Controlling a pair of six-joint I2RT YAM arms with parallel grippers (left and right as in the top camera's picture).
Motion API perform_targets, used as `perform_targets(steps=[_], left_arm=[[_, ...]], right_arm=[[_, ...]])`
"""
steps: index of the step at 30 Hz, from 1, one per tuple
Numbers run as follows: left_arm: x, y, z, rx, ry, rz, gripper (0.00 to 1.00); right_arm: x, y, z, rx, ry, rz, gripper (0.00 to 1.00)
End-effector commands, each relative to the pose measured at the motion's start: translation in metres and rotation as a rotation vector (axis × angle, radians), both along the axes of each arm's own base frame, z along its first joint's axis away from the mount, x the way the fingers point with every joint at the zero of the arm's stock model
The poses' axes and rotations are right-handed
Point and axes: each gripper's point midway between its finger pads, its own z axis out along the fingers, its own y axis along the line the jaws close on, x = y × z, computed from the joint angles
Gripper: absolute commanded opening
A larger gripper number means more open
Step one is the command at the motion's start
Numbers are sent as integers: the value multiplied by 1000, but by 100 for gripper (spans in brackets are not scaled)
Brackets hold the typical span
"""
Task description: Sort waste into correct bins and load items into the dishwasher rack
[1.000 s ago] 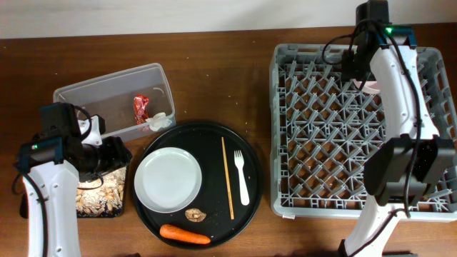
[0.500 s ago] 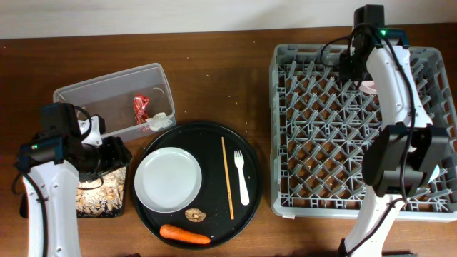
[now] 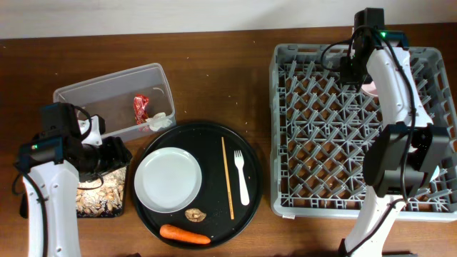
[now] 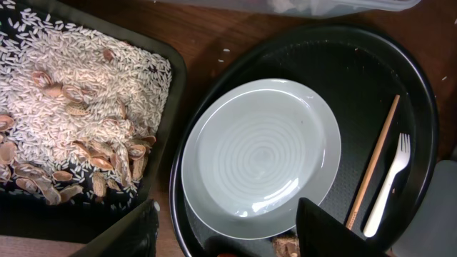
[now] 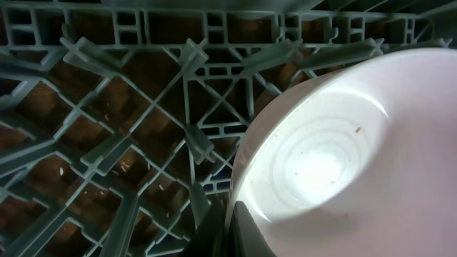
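A dark brown wooden table [image 3: 214, 71] fills almost the whole view from above, its grain running left to right and its top dotted with a few tiny pale specks. Along the table's far edge runs a narrow pale strip [image 3: 178, 14], off-white and plain; whether it is wall or floor cannot be told. The light is soft and even, and the shadows on the wood are faint and short, close to whatever casts them.
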Motion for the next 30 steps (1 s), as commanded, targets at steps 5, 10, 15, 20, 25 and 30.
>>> perform_targets(steps=[5, 10, 15, 20, 25, 30], left_arm=[[-2, -2, 0, -16, -1, 6, 61], [-2, -2, 0, -16, 0, 6, 61], [-2, -2, 0, -16, -1, 6, 61], [-2, -2, 0, -15, -1, 6, 61], [-1, -2, 0, -13, -3, 6, 61], [-1, -2, 0, -13, -3, 6, 61]], right_arm=[[-3, 70, 92, 363, -208, 167, 4], [-16, 152, 143, 852, -311, 473, 4], [-48, 182, 216, 1389, -523, 848, 9], [-43, 166, 201, 1470, -543, 814, 14], [-35, 156, 163, 1498, -514, 746, 15], [-32, 136, 133, 1488, -502, 663, 16]])
